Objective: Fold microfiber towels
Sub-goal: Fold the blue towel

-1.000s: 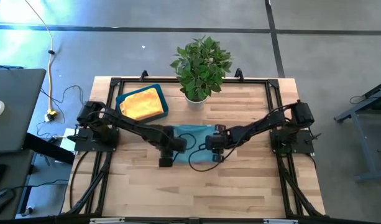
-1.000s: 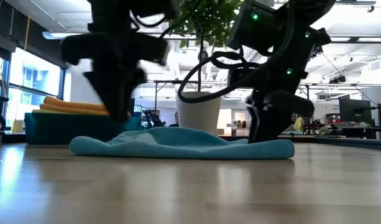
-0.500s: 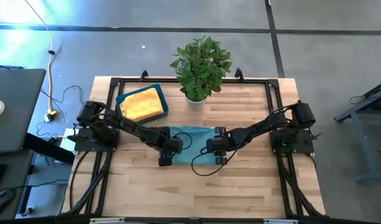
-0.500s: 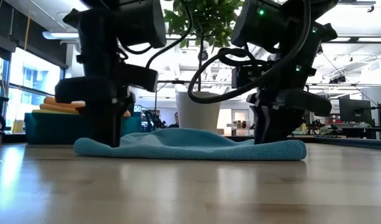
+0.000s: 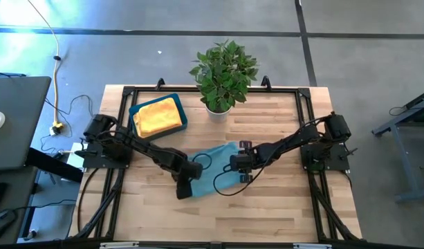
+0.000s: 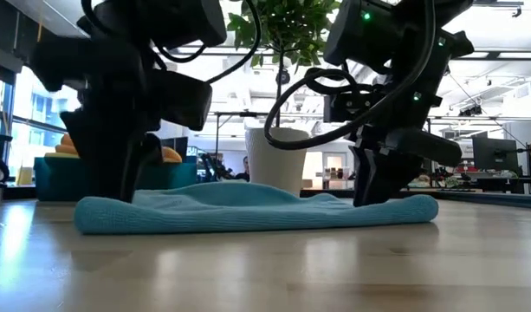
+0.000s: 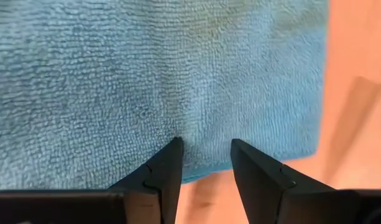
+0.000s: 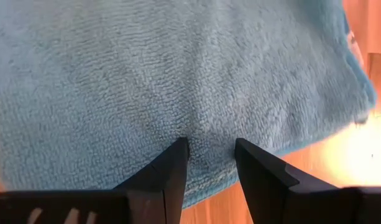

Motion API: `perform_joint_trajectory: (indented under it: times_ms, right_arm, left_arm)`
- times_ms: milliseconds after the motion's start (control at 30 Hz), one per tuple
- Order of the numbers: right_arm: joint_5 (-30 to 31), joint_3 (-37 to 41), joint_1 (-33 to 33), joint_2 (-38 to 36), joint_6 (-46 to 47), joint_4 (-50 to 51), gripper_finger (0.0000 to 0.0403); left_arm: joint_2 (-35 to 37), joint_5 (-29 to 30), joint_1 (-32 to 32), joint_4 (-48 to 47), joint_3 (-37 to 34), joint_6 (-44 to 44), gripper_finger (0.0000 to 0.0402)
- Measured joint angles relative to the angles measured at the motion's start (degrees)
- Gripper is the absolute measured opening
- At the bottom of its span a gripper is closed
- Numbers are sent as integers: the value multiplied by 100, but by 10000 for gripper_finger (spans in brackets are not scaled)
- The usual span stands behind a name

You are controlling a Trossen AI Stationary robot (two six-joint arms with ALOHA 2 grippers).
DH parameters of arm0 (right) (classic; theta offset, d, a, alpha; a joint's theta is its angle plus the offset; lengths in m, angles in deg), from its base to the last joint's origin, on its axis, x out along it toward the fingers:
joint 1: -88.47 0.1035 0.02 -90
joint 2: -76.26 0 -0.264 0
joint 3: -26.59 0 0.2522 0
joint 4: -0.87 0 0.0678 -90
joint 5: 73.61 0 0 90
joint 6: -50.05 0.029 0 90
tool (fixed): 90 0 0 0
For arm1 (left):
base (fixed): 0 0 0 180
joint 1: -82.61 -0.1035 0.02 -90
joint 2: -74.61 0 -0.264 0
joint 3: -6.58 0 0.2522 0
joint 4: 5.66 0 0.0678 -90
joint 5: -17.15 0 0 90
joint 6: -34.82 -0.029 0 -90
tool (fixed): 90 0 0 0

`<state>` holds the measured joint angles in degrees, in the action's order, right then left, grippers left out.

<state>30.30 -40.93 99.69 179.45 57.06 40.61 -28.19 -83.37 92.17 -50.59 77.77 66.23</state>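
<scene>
Towel position: the teal towel (image 5: 213,169) lies flat mid-counter (image 5: 267,207), long axis running left to right, slanted.
Left gripper (image 7: 206,163): over the towel's near-left edge, fingers part open on the cloth.
Right gripper (image 8: 212,163): over the right edge, likewise part open on cloth.
Nearer arm: neither; each is at its own end.
Surroundings: tray (image 5: 181,119) with yellow and orange towels (image 5: 156,115) far left; potted plant (image 5: 224,72) far centre, both apart from the towel.
</scene>
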Motion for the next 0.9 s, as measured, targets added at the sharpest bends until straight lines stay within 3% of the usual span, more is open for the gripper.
perform_joint_trajectory:
  times_ms: [133,300,467,633,900]
  right_arm:
    - [25,25,-33,-214,6,61,133]
    - [59,43,-196,-929,293,429,133]
    - [-73,80,-345,-1402,1546,879,133]
    - [-370,169,-415,-1528,3545,908,136]
    - [-516,724,-413,-1535,5373,605,196]
  left_arm:
    - [-26,-518,31,39,142,144,129]
    - [-26,-341,23,-15,552,-42,129]
    - [-15,209,17,-137,865,-317,129]
    - [-13,267,15,-493,950,-219,129]
    - [-9,353,157,-1134,981,-8,129]
